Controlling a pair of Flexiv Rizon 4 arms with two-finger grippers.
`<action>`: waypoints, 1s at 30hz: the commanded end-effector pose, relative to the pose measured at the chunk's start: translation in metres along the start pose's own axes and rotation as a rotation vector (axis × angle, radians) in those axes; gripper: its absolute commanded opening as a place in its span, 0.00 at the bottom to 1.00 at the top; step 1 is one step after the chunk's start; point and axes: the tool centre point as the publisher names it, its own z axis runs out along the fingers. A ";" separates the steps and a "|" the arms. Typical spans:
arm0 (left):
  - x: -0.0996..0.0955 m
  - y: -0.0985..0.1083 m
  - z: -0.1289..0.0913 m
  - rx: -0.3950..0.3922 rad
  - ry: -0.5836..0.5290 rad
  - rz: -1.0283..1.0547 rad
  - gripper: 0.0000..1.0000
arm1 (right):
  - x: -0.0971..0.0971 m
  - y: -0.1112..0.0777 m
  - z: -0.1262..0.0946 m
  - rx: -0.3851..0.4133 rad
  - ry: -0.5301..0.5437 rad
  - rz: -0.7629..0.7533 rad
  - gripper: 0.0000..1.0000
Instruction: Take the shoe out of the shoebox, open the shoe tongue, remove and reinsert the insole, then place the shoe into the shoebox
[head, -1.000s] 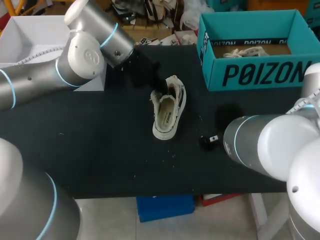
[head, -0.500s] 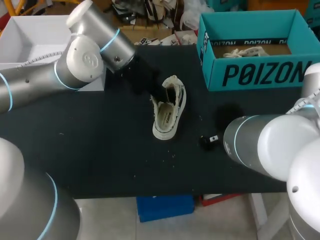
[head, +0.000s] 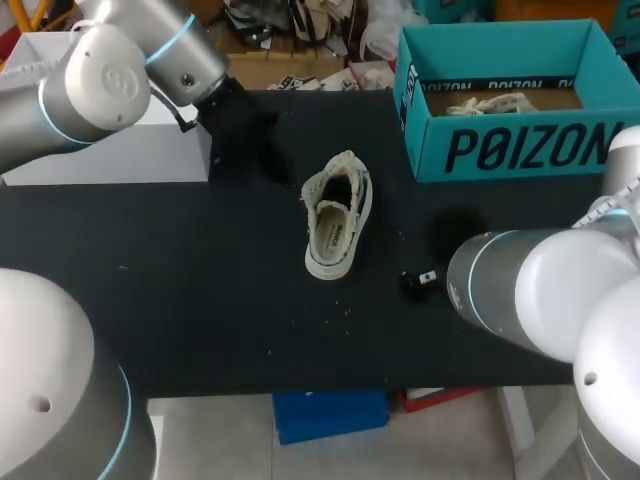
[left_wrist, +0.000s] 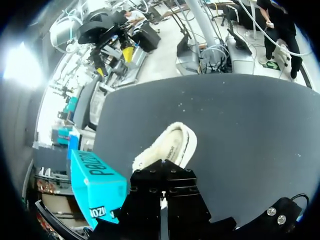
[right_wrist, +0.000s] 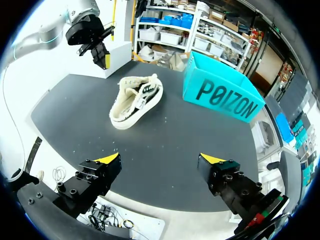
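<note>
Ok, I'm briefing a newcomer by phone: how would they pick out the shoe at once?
Start at the dark table and find the teal box at its far right. Left of that box, near the table's middle, lies a cream low shoe, opening upward. It is the only shoe out on the bare surface, cream against the dark.

The shoe (head: 338, 228) is cream with a dark inside and black marks on its side. The shoebox (head: 500, 150), upper right of the frame, is teal with black lettering. The table (head: 200, 300) is black. The left arm (head: 90, 80) and right arm (head: 540, 290) are silver-grey with white joints and pale blue rings. The right gripper (right_wrist: 160, 159) is black with yellow tips.
</note>
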 end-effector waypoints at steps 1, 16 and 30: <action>0.021 -0.011 -0.018 0.016 -0.055 -0.001 0.58 | 0.003 0.000 0.001 -0.001 -0.005 0.002 1.00; 0.021 -0.011 -0.018 0.016 -0.055 -0.001 1.00 | 0.003 0.000 0.001 -0.001 -0.005 0.002 1.00; 0.021 -0.011 -0.018 0.016 -0.055 -0.001 1.00 | 0.003 0.000 0.001 -0.001 -0.005 0.002 1.00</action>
